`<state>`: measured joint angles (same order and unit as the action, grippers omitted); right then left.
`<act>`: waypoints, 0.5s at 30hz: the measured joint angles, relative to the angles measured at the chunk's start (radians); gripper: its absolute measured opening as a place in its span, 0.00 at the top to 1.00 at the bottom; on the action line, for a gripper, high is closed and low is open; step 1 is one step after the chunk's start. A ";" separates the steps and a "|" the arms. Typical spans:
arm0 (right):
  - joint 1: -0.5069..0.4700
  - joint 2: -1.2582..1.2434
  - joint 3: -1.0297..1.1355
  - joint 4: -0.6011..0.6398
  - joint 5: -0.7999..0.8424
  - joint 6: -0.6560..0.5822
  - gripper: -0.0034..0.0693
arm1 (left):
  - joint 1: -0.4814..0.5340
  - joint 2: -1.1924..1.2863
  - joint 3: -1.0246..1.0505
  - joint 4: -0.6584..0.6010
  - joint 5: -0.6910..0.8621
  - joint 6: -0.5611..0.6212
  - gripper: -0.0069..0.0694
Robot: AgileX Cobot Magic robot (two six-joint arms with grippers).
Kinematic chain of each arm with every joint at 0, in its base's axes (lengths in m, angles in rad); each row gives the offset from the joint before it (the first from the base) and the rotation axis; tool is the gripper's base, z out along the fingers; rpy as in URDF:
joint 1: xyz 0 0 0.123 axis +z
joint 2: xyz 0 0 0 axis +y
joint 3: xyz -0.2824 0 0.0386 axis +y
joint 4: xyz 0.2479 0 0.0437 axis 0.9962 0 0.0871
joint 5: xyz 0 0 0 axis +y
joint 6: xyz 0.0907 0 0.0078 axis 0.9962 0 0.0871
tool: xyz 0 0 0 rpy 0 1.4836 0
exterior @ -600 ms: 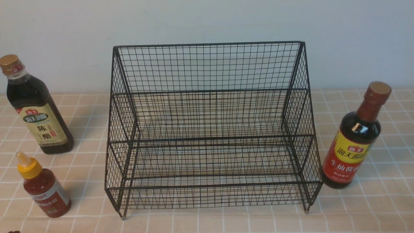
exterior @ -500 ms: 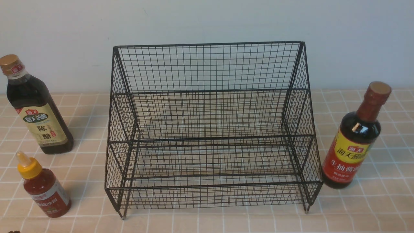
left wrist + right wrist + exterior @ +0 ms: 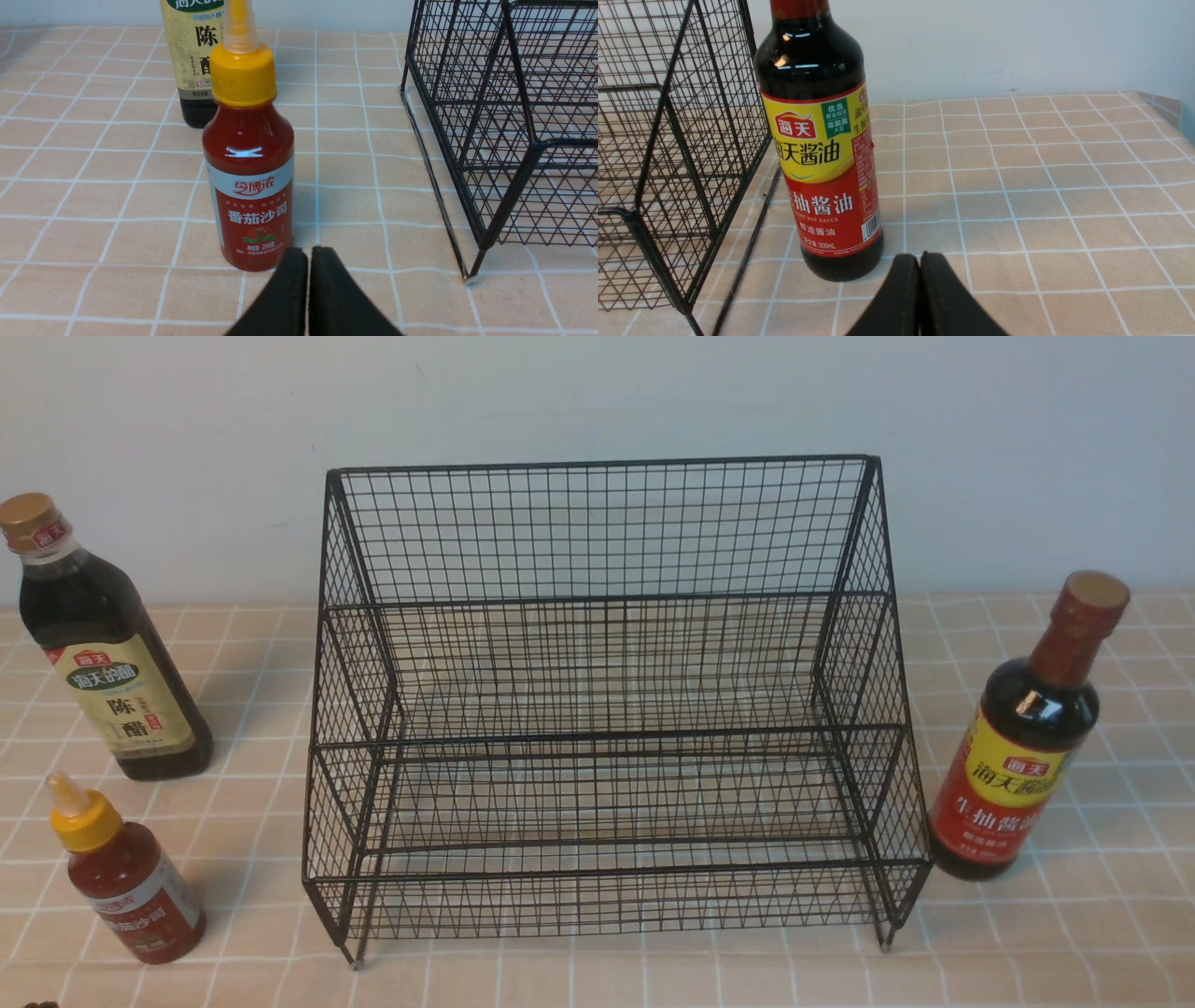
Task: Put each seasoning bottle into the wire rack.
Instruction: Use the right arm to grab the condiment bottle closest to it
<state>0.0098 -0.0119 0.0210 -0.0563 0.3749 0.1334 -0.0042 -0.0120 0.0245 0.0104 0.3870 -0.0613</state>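
The rack (image 3: 597, 464) stood in the middle of the table (image 3: 1074, 933) on its short feet, its tall back toward the wall (image 3: 187, 429). None of the three bottles was in it.

The soy bottle (image 3: 1018, 756), dark with a red neck and a yellow-and-red label, stood upright on the cloth just beside the rack's right side. On the rack's left, and apart from it, stood the other two. The vinegar bottle (image 3: 112, 672), dark with a gold cap and a beige label, was farther back. The ketchup bottle (image 3: 131, 882), small and red with a yellow cap, was nearer the robot, in front of the vinegar.

The left gripper (image 3: 308, 254) had its two black fingers pressed together with nothing between them. It sat low over the table, just short of the ketchup bottle and pointing at it. The right gripper (image 3: 920, 259) was likewise fully closed and empty, low over the table and just short of the soy bottle's base.
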 joint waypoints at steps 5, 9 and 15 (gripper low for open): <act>0.000 0.000 0.000 0.001 -0.001 0.000 0.97 | 0.000 0.000 0.000 0.000 0.000 0.000 0.92; 0.000 0.000 0.008 0.080 -0.130 0.024 0.97 | 0.000 0.000 0.000 0.000 0.000 0.000 0.92; 0.000 0.000 0.008 0.245 -0.416 0.099 0.97 | 0.000 0.000 0.000 0.000 0.000 0.000 0.92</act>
<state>0.0098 -0.0119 0.0293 0.1885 -0.0411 0.2324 -0.0042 -0.0120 0.0245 0.0104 0.3870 -0.0613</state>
